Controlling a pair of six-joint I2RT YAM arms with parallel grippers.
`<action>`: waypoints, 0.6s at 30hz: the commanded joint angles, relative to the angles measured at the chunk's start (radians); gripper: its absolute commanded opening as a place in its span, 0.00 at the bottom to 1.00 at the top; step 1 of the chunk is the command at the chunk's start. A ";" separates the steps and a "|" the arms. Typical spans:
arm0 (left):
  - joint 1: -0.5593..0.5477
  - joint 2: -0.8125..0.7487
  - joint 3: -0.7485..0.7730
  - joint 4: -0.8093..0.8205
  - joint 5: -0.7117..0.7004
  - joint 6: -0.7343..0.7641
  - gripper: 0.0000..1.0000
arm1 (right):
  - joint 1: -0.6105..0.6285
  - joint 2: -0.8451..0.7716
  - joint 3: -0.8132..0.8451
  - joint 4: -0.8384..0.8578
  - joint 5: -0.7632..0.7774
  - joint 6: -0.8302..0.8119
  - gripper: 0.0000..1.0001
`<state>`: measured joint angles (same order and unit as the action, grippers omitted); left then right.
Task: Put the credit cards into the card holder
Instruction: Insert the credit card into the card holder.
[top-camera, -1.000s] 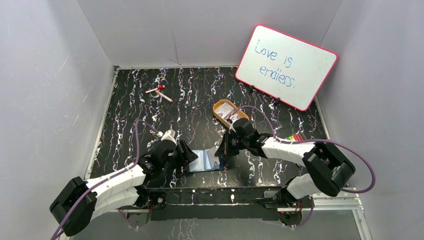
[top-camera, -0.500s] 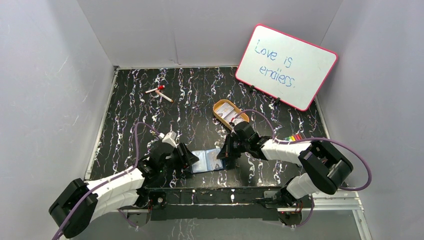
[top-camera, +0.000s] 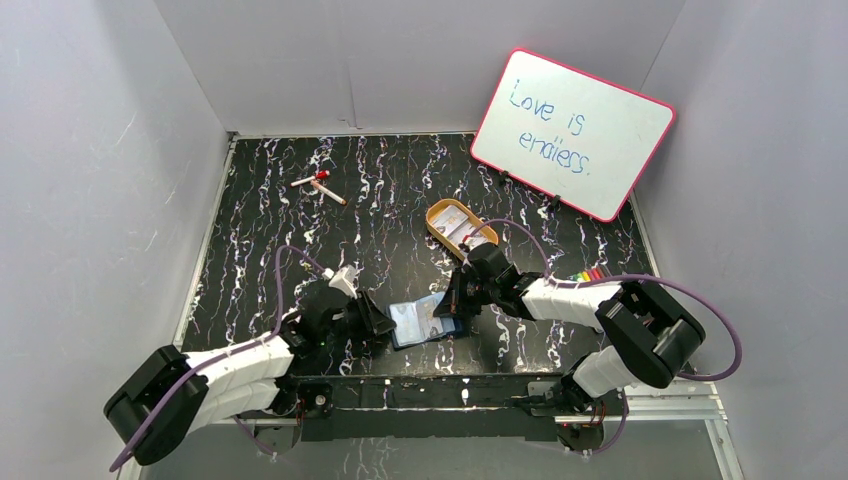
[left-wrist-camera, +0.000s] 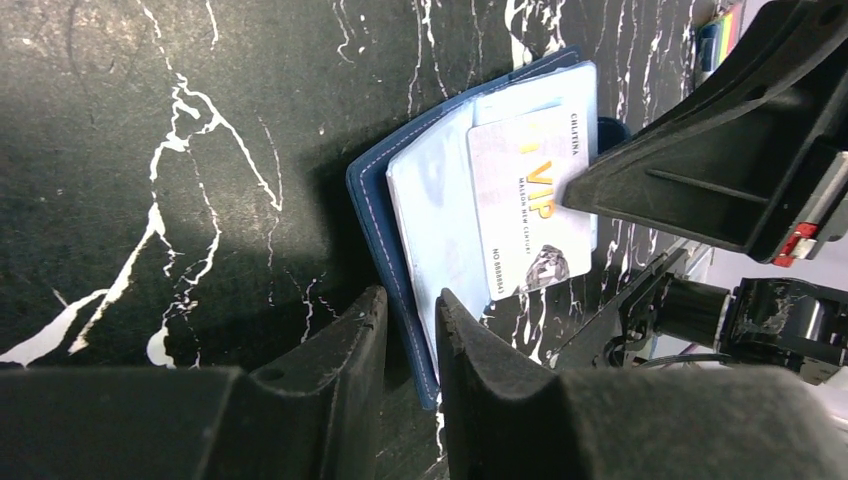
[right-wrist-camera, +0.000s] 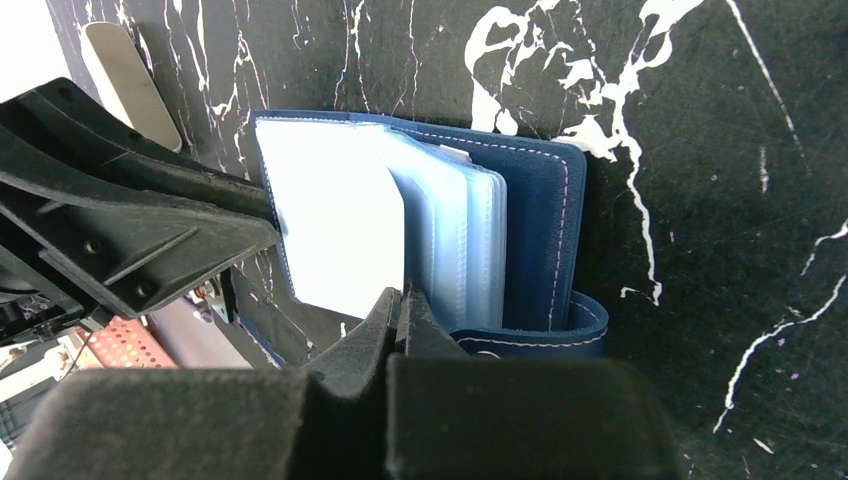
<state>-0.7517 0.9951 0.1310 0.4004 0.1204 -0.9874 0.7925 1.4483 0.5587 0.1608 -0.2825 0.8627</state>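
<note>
A black counter (top-camera: 260, 240) veined with white forms the floor of a booth with plain white walls (top-camera: 100, 150) on the left, far and right sides. A pink-framed whiteboard (top-camera: 572, 132) reading "Love is endless." leans at the far right. Two marker pens (top-camera: 320, 186) lie at the far left and a row of coloured markers (top-camera: 590, 273) at the right edge. An oval golden-orange tin (top-camera: 431, 215) with pale contents sits near the middle. The navy-blue folding card holder (top-camera: 408, 325) lies open on the counter near the arms' bases, between the left claw (top-camera: 378, 322) and the right claw (top-camera: 458, 308).

From above, the two claws only crowd the holder's ends. The left wrist view shows a pale credit card (left-wrist-camera: 525, 205) printed "VIP" in gold lying on the light-blue pockets. It also shows the left claw's fingers (left-wrist-camera: 340, 345) narrowly apart, not yet clamped on the edge of the navy cover that runs between them. The right wrist view shows the card as a blank white face, with the stack of clear pockets (right-wrist-camera: 465, 240) beside it and the snap tab (right-wrist-camera: 570, 325) curled at one corner of the cover. There the right claw's fingers are pressed together, their tips meeting at the card's edge.
</note>
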 joint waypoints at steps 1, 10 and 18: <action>-0.002 0.020 -0.005 0.080 0.041 -0.003 0.21 | 0.005 0.005 -0.022 -0.013 0.037 -0.010 0.00; 0.001 0.087 -0.018 0.167 0.042 -0.021 0.30 | 0.006 -0.003 -0.025 -0.012 0.034 -0.011 0.00; 0.006 0.194 -0.010 0.266 0.101 -0.021 0.06 | 0.004 0.002 -0.025 -0.006 0.032 -0.010 0.00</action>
<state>-0.7456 1.1595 0.1181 0.5816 0.1482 -1.0107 0.7921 1.4483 0.5579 0.1612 -0.2756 0.8627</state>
